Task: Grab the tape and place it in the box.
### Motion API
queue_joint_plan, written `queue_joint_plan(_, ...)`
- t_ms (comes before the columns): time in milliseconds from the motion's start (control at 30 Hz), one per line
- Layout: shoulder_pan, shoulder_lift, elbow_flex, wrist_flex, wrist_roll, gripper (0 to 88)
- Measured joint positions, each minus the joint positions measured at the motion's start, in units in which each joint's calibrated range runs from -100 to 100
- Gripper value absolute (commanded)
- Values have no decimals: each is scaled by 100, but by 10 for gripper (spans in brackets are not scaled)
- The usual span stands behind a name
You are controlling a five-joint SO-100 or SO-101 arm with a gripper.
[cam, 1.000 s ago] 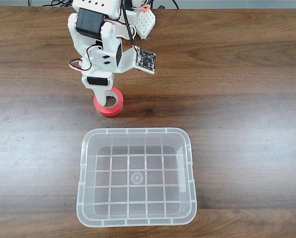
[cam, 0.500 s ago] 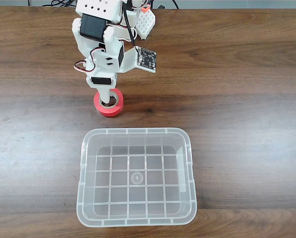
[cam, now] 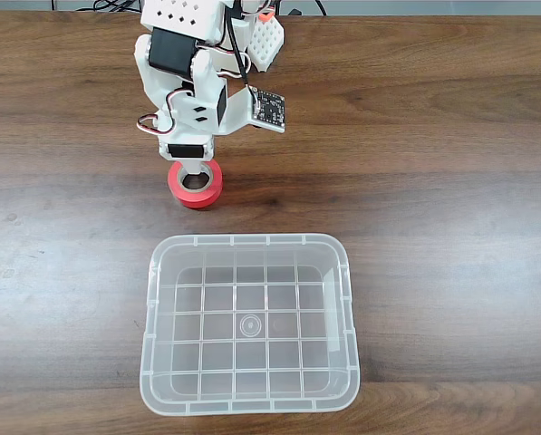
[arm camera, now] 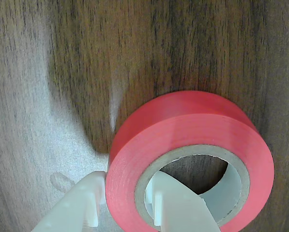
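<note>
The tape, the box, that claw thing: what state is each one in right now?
Tape: out of the box, its wall pinched between the fingers, still flat on the table.
Box: upright, open-topped, nothing in it.
Gripper: shut on the tape, one finger inside the core, the other outside the roll.
Table: bare wood around the box.
</note>
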Motion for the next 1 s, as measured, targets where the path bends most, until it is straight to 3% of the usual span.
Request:
queue_joint_plan(433,0,0,0,25,0,60)
queue_joint_plan(633,-105,-276,-442,966,-42,60)
queue_joint_plan(1000,-1150,-1473,-1814,2534,-381,60)
